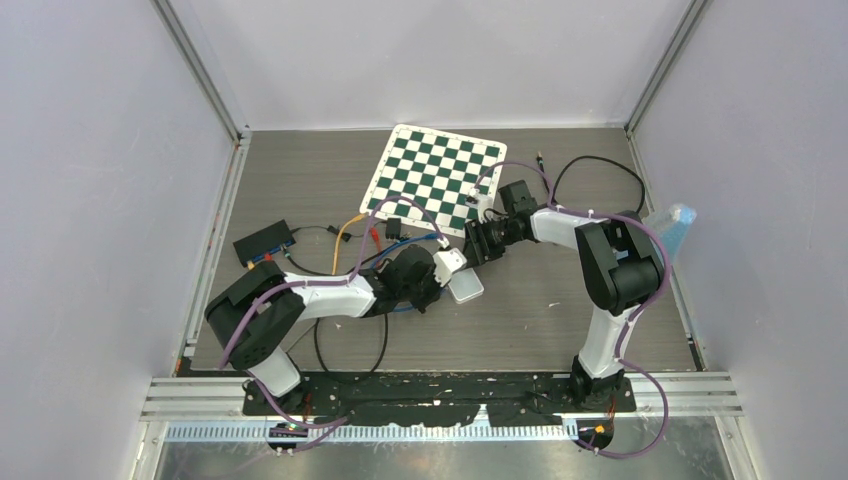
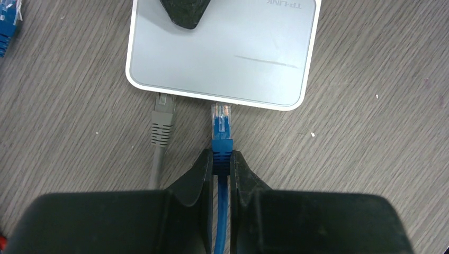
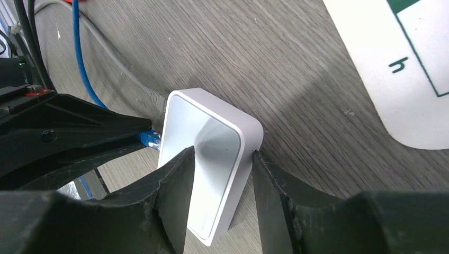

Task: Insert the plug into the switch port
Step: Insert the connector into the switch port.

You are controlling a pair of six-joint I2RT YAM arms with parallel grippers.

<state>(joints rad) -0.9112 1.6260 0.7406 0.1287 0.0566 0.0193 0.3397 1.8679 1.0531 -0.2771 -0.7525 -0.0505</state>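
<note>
The white switch [image 1: 466, 289] [image 2: 222, 53] [image 3: 212, 148] lies flat on the wooden table. My left gripper [image 1: 428, 276] [image 2: 222, 159] is shut on the boot of the blue plug [image 2: 221, 124] [image 3: 151, 138]. The plug's clear tip meets the switch's near edge, and most of the connector still shows outside. Left of it, a grey plug [image 2: 162, 119] [image 3: 156, 98] sits in a port. My right gripper [image 1: 485, 245] [image 3: 222, 153] straddles the switch's far end. One of its fingers [image 2: 185, 13] lies on the top face and the other presses its side.
A green-and-white chessboard [image 1: 435, 175] [image 3: 407, 69] lies behind the switch. A black box [image 1: 263, 243] with orange and red leads [image 1: 345, 235] sits at the left. A black cable [image 1: 600, 165] loops at the back right. Another blue connector [image 2: 5, 26] lies left of the switch.
</note>
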